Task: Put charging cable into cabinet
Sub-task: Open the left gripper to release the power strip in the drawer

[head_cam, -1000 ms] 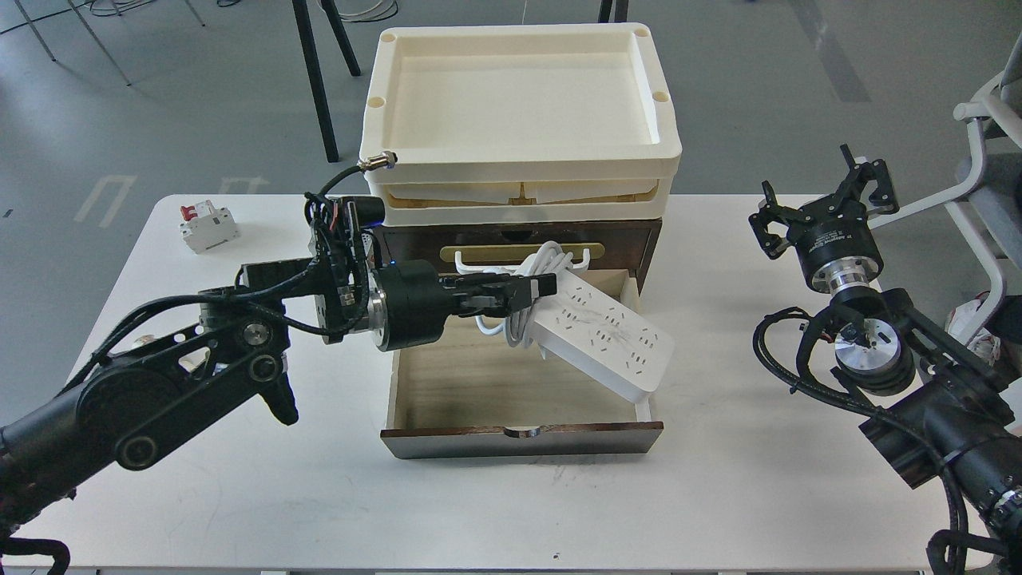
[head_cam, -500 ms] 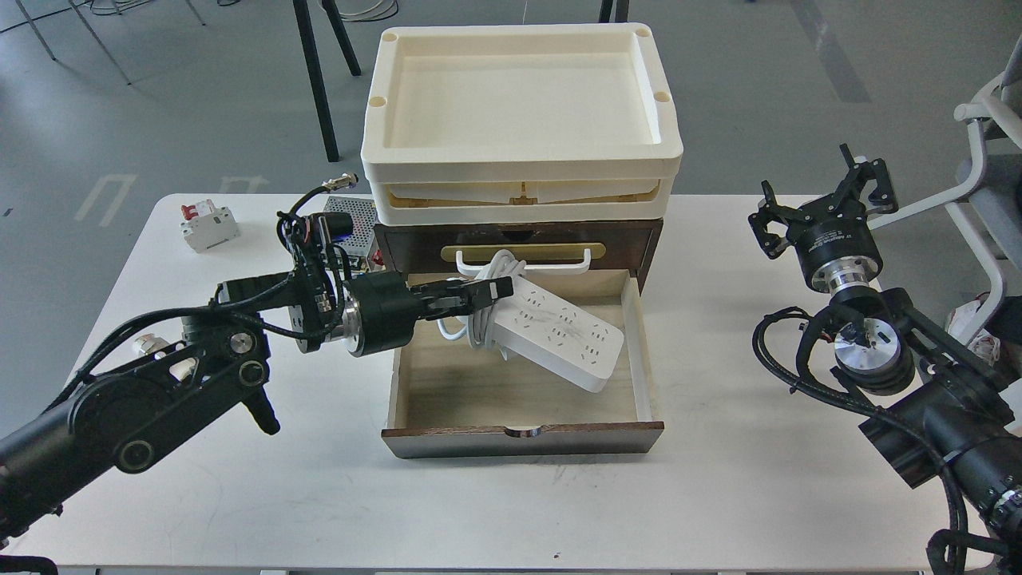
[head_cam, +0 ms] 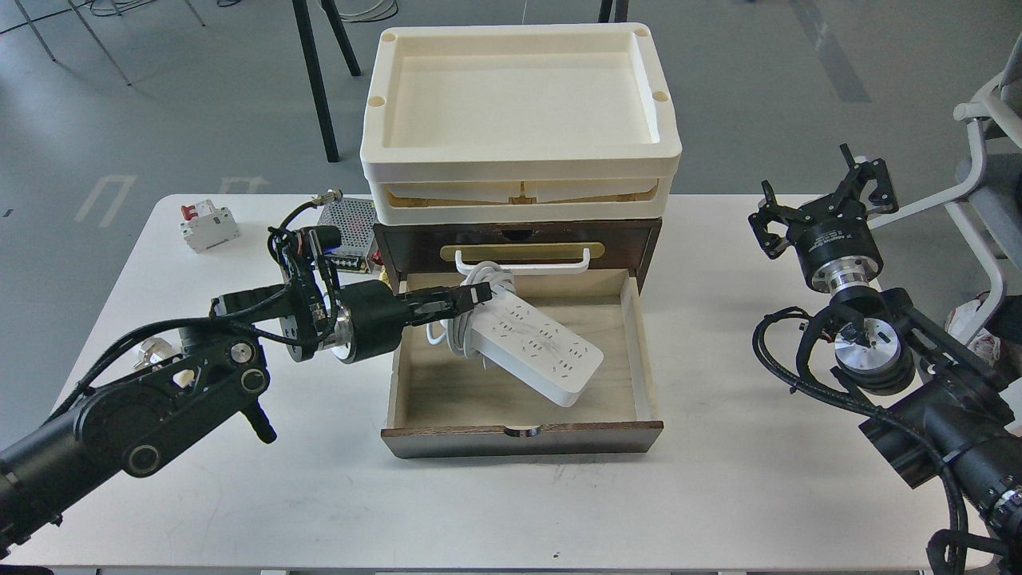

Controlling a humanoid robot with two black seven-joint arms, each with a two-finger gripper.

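Observation:
The charging cable [head_cam: 536,349] is a flat white power strip with its cord coiled at the upper-left end. It hangs tilted above the open light-wood drawer [head_cam: 639,335] of the dark brown cabinet [head_cam: 647,235]. My left gripper [head_cam: 471,296] reaches in from the left and is shut on the coiled-cord end of the strip, at the drawer's rear left. My right gripper [head_cam: 830,200] is open and empty, raised over the right side of the table, far from the cabinet.
Cream trays [head_cam: 519,112] are stacked on the cabinet. A perforated metal power-supply box [head_cam: 345,220] sits left of the cabinet, behind my left arm. A small white breaker with a red switch [head_cam: 207,225] lies at the table's far left. A chair [head_cam: 990,160] stands at the right.
My left gripper has drawn back to the left and down with the power strip, which is now held above the middle of the drawer. The right arm has not moved.

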